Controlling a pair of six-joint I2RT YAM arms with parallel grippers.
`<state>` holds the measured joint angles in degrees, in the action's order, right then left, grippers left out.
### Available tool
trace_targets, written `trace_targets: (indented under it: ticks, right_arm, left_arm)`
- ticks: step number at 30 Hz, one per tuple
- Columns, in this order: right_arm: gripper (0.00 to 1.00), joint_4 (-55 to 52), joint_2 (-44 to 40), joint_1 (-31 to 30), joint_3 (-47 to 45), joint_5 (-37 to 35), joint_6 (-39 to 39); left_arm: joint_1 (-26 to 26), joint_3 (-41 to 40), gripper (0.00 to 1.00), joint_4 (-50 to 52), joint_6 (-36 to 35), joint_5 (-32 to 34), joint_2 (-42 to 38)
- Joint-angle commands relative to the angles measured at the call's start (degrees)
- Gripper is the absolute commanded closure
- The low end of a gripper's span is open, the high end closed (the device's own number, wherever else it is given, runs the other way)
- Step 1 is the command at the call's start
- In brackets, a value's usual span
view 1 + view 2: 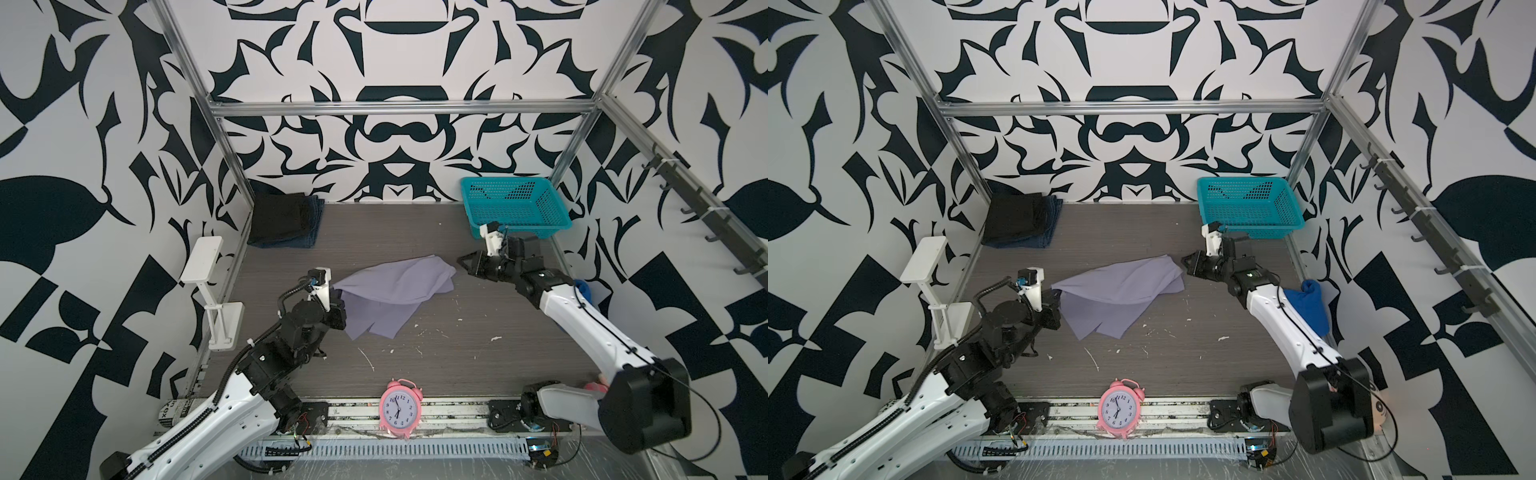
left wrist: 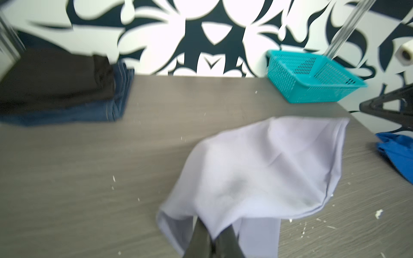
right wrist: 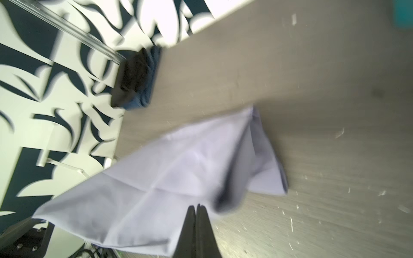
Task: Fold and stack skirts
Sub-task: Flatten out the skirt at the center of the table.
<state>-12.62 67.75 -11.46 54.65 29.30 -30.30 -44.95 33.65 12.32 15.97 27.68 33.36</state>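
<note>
Surface: you are looking down on a grey wood-grain table (image 1: 478, 332) boxed in by black-and-white patterned walls, with white flecks scattered right of centre.
Lavender skirt: in both top views it sits crumpled at the centre of the frame (image 1: 390, 291) (image 1: 1121, 291). Its left corner is raised off the table and the rest drapes down onto the surface in loose folds.
Left gripper: at centre left of the frame (image 1: 340, 296), it is pinching the lavender skirt's raised left corner. Your left wrist view shows the cloth caught between the dark fingers (image 2: 199, 236).
Right gripper: just right of centre (image 1: 462, 262), its tip sits just beside the skirt's right corner. In your right wrist view the fingers (image 3: 190, 225) are pressed flat together. The view is blurred, so you cannot tell whether any cloth is caught between them.
Black skirt: folded in the upper left of the table by the back wall (image 1: 276, 218), lying on top of the denim one.
Denim skirt: folded underneath (image 1: 309, 235), its blue edges showing along the right and front of the stack.
Basket: teal plastic mesh (image 1: 552, 208), upper right, against the back wall.
Blue cloth: bright blue (image 1: 1308, 305), bunched at the right edge, partly behind the right arm.
Clock: a pink alarm clock (image 1: 400, 409), bottom centre, upright at the table's front edge.
</note>
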Motion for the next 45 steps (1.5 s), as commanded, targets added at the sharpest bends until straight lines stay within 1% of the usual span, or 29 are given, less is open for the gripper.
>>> trace_targets:
  ticks: [1, 4, 7, 9, 11, 12, 13, 15, 17, 18, 20, 22, 24, 26, 28, 31, 36, 39, 40, 45]
  right_arm:
    - [1.0, -4.9, -5.7, -0.1, 7.8, -2.4, 0.4]
    - [1.0, -9.7, -9.9, -0.1, 15.0, -5.9, 2.9]
    - [1.0, -12.4, -13.2, -0.1, 19.0, -8.3, 4.2]
    - [1.0, -12.4, -13.2, -0.1, 17.4, -7.6, 4.2]
    - [1.0, -12.0, -11.1, -0.1, 13.2, -3.4, 2.4]
    - [0.91, -8.5, -9.9, -0.3, 9.2, 0.9, 0.4]
    - [0.77, -4.2, -8.6, -0.7, 4.3, 4.3, -2.2]
    - [0.66, 3.7, -6.4, -2.7, -3.9, 6.3, -5.2]
    - [0.58, 6.7, -4.0, -6.3, -8.4, 5.3, -3.5]
    - [0.56, 5.9, -2.3, -8.5, -9.3, 3.6, -2.1]
    - [0.54, 5.4, 1.5, -12.2, -9.9, 2.7, -0.3]
    - [0.52, 8.7, 6.0, -16.8, -11.1, 1.9, 1.1]
    - [0.51, 12.2, 11.8, -19.8, -11.1, 2.8, 1.8]
    - [0.51, 16.6, 17.8, -21.5, -10.9, 3.7, 0.2]
    - [0.49, 23.1, 24.2, -23.0, -10.3, 6.9, -2.8]
    - [0.48, 29.4, 29.8, -25.3, -9.1, 10.0, -6.3]
    - [0.46, 40.3, 35.2, -27.6, -9.9, 17.6, -12.2]
    - [0.45, 50.7, 36.5, -27.8, -13.9, 21.4, -17.9]
    - [0.45, 52.4, 36.9, -27.9, -15.0, 22.3, -18.9]
    - [0.44, 48.9, 37.0, -28.8, -17.5, 21.8, -17.1]
  left_arm:
    - [0.3, 7.3, 1.0, 3.2, -9.2, -0.7, -0.5]
    - [0.3, 16.1, 1.0, 7.0, -13.9, -3.3, 1.4]
    - [0.3, 23.6, 1.0, 10.9, -17.1, -5.3, 3.6]
    - [0.3, 25.2, 1.0, 11.2, -18.6, -6.1, 4.7]
    - [0.3, 25.2, 1.0, 11.4, -18.4, -6.2, 5.6]
    - [0.3, 24.7, 1.0, 11.4, -18.0, -6.4, 6.0]
    - [0.3, 23.8, 1.0, 11.0, -17.5, -6.7, 6.2]
    - [0.3, 21.8, 1.0, 9.7, -16.9, -7.2, 6.0]
    - [0.3, 20.5, 1.0, 8.6, -16.3, -7.1, 5.8]
    - [0.3, 20.0, 1.0, 8.1, -16.3, -7.1, 5.7]
    - [0.3, 19.8, 1.0, 7.8, -16.3, -6.9, 6.0]
    - [0.3, 20.0, 1.0, 7.7, -16.8, -6.0, 6.7]
    - [0.4, 20.1, 1.0, 7.1, -17.3, -5.0, 7.2]
    - [0.4, 20.0, 1.0, 6.1, -17.6, -4.9, 7.6]
    - [0.4, 20.0, 1.0, 5.6, -17.5, -4.7, 7.9]
    - [0.4, 20.0, 1.0, 5.8, -17.2, -4.4, 7.8]
    - [0.3, 19.3, 1.0, 6.2, -17.2, -2.2, 6.7]
    - [0.4, 18.6, 1.0, 5.6, -17.2, -1.5, 6.4]
    - [0.4, 18.5, 1.0, 5.5, -17.2, -1.3, 6.4]
    - [0.4, 17.7, 1.0, 5.6, -17.0, -1.1, 6.6]
